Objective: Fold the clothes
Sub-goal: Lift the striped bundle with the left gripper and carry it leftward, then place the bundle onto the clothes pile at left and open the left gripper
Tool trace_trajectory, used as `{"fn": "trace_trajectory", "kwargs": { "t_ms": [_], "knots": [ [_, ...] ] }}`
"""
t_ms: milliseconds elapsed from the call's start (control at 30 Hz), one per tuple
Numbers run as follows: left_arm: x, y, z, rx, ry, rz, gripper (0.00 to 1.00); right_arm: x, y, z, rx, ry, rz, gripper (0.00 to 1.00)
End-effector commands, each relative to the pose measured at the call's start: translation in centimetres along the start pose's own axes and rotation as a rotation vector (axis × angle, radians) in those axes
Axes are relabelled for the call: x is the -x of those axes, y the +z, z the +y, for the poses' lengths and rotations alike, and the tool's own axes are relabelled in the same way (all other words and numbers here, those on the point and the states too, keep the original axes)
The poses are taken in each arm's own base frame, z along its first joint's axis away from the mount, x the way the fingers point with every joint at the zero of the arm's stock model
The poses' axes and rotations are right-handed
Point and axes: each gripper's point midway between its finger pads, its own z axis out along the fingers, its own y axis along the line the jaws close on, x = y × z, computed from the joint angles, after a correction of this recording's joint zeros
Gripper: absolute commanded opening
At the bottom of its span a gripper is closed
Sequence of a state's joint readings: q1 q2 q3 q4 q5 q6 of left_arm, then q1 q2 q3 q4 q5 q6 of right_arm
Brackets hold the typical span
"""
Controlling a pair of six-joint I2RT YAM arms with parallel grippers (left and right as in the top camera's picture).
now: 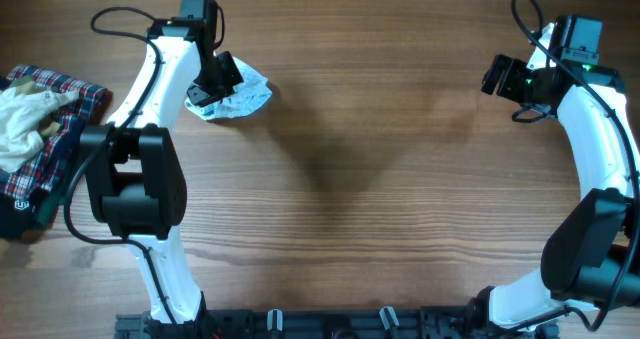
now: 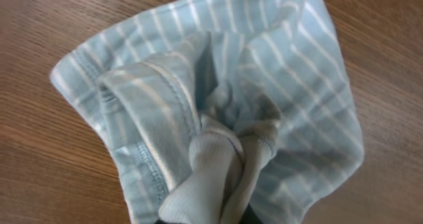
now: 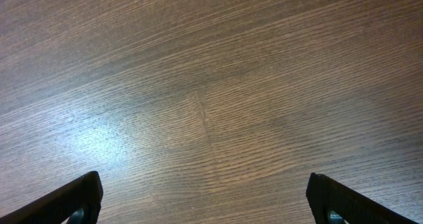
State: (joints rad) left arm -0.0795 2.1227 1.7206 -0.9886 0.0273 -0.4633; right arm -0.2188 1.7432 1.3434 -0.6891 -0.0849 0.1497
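1. Bunched cloth filled the bottom of the left wrist view. It was a twisted gather of the striped garment [image 2: 264, 85], pale blue with thin white lines, drawn into a knot right at the lens, and a stitched hem curled over beside it.
2. The fingers of the left gripper [image 1: 215, 79] were buried under that gather and could not be seen themselves. None showed at the corners of its own view, so I judged them clenched on the cloth.
3. A heap of clothes [image 1: 40, 129] sat at the left edge of the table [image 1: 380, 179], a plaid shirt with a white piece on top. The striped garment lay crumpled on the wood to the right of that heap, near it but not touching it.
4. The right gripper [image 3: 203, 184] hung well apart from the heap, over the opposite side of the table. Its fingers were spread wide and held nothing, with only bare wood beneath.
5. The garment looked thin, light and limp.
   - It seemed likely to sag and crease wherever it was lifted.
   - It was not fragile, and probably slid easily over the smooth wood.
   - Held by a single bunch, it would only dangle in a wad.
6. The better hold, to my eye, was along the stitched hem. One gripper at each end of an edge could pull the cloth flat before any fold.
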Motion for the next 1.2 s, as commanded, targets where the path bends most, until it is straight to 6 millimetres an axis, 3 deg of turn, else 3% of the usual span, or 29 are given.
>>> {"fn": "trace_trajectory", "kwargs": {
  "t_ms": [0,67,133,167,433,667,700,733,800,833,933,1067,1167],
  "knots": [
    [-1.4,2.1,1.1,0.045,-0.041,0.034,0.14,-0.4,0.2,-0.1,-0.011,0.005,0.009,1.0],
    [-2.6,3.4,1.9,0.061,-0.042,0.06,0.28,-0.4,0.2,-0.1,-0.011,0.005,0.009,1.0],
    [-2.9,3.7,2.3,0.069,-0.046,0.071,0.57,-0.4,0.2,-0.1,-0.011,0.005,0.009,1.0],
    [-2.8,3.7,2.5,0.069,-0.051,0.07,0.64,-0.4,0.2,-0.1,-0.011,0.005,0.009,1.0],
    [-1.7,3.9,5.6,0.138,-0.162,0.04,0.73,-0.4,0.2,-0.1,-0.011,0.005,0.009,1.0],
    [-2.0,7.0,5.9,0.102,-0.181,-0.01,0.85,-0.4,0.2,-0.1,-0.011,0.005,0.009,1.0],
    [-2.1,7.3,6.0,0.101,-0.181,-0.01,0.83,-0.4,0.2,-0.1,-0.011,0.005,0.009,1.0],
    [-2.5,7.6,5.9,0.09,-0.181,-0.001,0.73,-0.4,0.2,-0.1,-0.011,0.005,0.009,1.0],
    [-2.8,8.0,5.8,0.073,-0.182,0.006,0.63,-0.4,0.2,-0.1,-0.011,0.005,0.009,1.0],
    [-3.0,8.3,5.7,0.062,-0.182,0.007,0.5,-0.4,0.2,-0.1,-0.011,0.005,0.009,1.0],
    [-3.2,8.6,5.6,0.05,-0.182,0.008,0.45,-0.4,0.2,-0.1,-0.011,0.005,0.009,1.0],
    [-1.6,8.3,5.1,0.023,-0.14,-0.039,0.04,-0.4,0.2,-0.1,-0.011,0.005,0.009,1.0],
    [-0.1,7.0,4.5,0.0,-0.133,-0.081,0.04,-0.4,0.2,-0.1,-0.011,0.005,0.009,1.0]
  ]
}}
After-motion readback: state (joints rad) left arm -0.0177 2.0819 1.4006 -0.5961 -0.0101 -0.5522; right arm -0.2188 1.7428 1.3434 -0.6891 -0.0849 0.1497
